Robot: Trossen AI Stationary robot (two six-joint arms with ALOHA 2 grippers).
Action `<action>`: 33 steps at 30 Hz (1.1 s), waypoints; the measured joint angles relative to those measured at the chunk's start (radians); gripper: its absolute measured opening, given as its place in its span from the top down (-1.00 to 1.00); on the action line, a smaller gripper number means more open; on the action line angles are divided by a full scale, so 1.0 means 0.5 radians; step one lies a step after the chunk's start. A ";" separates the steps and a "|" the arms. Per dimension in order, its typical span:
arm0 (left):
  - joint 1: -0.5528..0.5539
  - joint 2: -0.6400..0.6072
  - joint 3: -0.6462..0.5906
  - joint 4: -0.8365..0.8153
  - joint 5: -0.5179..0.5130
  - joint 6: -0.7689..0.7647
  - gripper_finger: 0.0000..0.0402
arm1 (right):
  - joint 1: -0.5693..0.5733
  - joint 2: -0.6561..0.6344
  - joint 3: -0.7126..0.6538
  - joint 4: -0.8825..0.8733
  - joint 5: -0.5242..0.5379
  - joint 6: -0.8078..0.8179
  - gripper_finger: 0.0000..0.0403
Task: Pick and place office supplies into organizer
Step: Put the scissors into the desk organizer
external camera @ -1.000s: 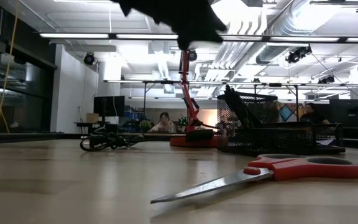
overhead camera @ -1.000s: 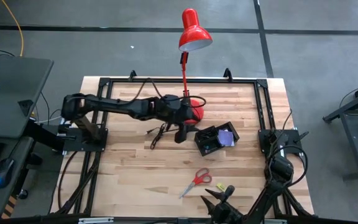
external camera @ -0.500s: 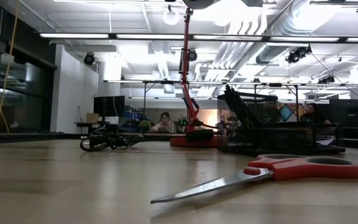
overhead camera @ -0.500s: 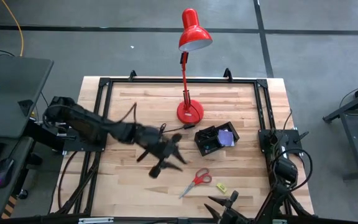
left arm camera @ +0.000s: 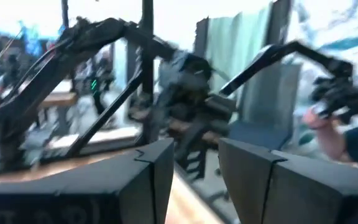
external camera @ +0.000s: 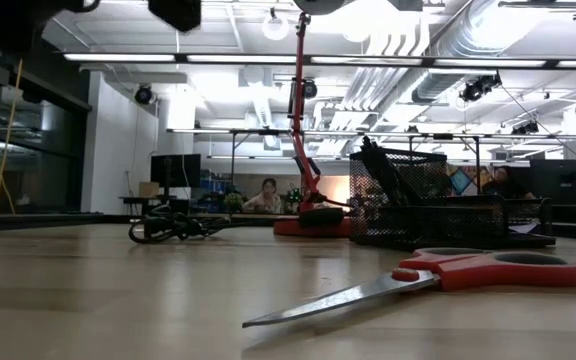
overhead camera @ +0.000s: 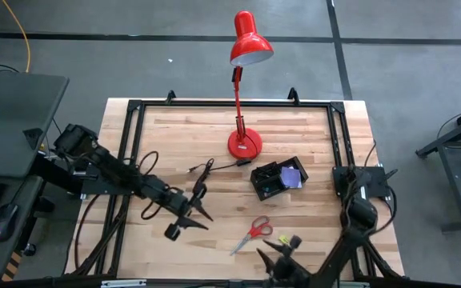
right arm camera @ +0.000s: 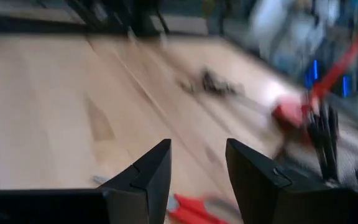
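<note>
my left claw (overhead camera: 189, 221) hangs over the bare wood toward the near left of the table, fingers (left arm camera: 145, 180) set apart with a clear gap between them and nothing pinched. my right claw (overhead camera: 282, 254) sits at the near edge on the right, also spread and empty, its fingers (right arm camera: 151, 177) looking out across the boards.

the scissors (overhead camera: 253, 233) lie flat on the table between the two claws, nearer the right one. their red handles (external camera: 488, 268) point toward the organizer (overhead camera: 277, 179), and the blades (external camera: 338, 297) run back toward the near edge, so the long axis slants across the table. a small yellow-green piece (overhead camera: 284, 239) lies just beside the handles, close to my right claw.

the organizer stands beyond the scissors, near the lamp (overhead camera: 245, 142), with a purple pad (overhead camera: 291, 176) already in one compartment. by my reckoning the right claw is the better placed for the scissors, reaching away from the near edge.
</note>
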 joint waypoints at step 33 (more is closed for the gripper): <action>0.004 -0.140 -0.049 -0.314 0.259 -0.260 0.43 | -0.463 -0.051 0.391 -0.157 -1.659 -0.139 0.29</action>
